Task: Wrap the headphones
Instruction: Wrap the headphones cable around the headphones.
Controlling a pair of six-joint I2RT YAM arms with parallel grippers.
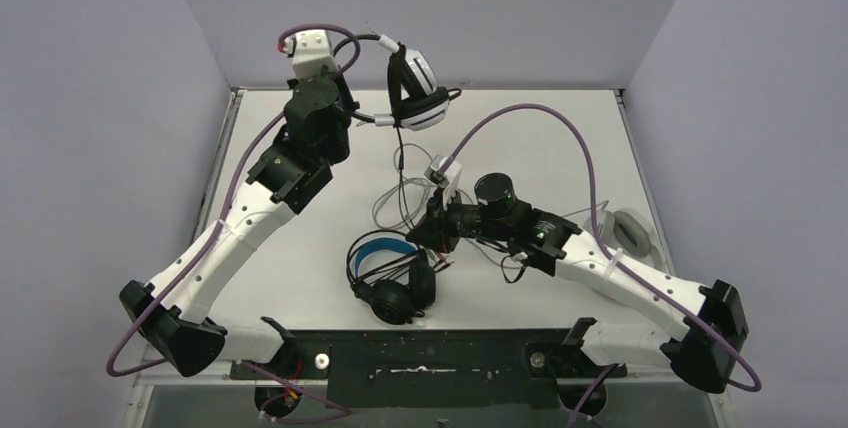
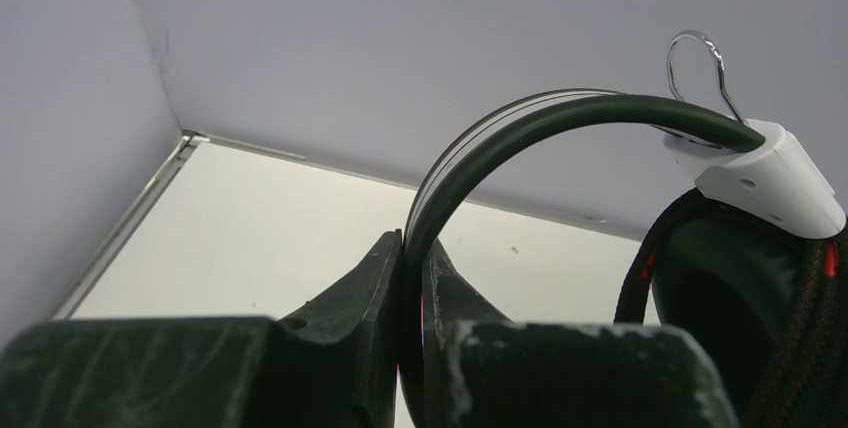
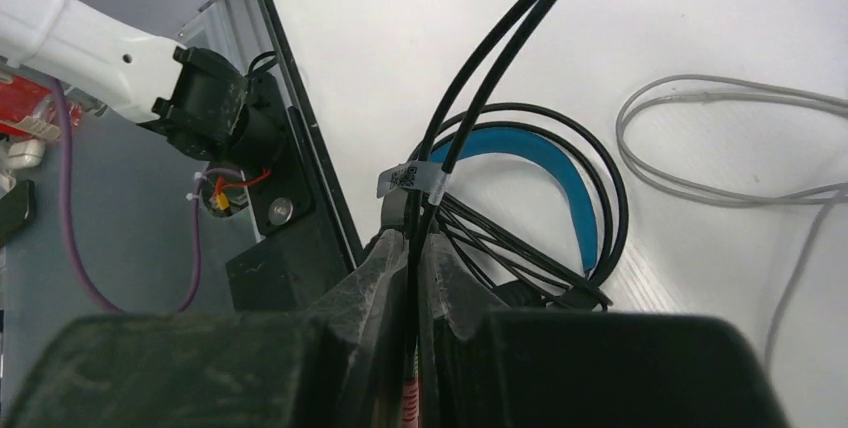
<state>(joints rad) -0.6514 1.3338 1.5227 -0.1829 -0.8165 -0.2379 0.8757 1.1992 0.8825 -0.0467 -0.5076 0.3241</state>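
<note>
Pressed together at the lens, the left gripper (image 2: pixel 412 266) pinches the dark headband of the white headset (image 2: pixel 770 178), which hangs in the air over the bench's (image 1: pixel 560 138) far edge. One ear cup is cut off at the right. Near the front edge lies the black headset (image 1: pixel 390 273), blue-lined. Just beside it, the right gripper (image 3: pixel 412 248) nips a black cable (image 3: pixel 452 128) that runs out of frame. The cable's white tag (image 3: pixel 412 178) carries a code too small to read. A pale cable (image 3: pixel 700 138) loops to the right. At the right edge, a grey headset (image 1: pixel 632 231) sits half hidden behind the right arm (image 1: pixel 620 273).
</note>
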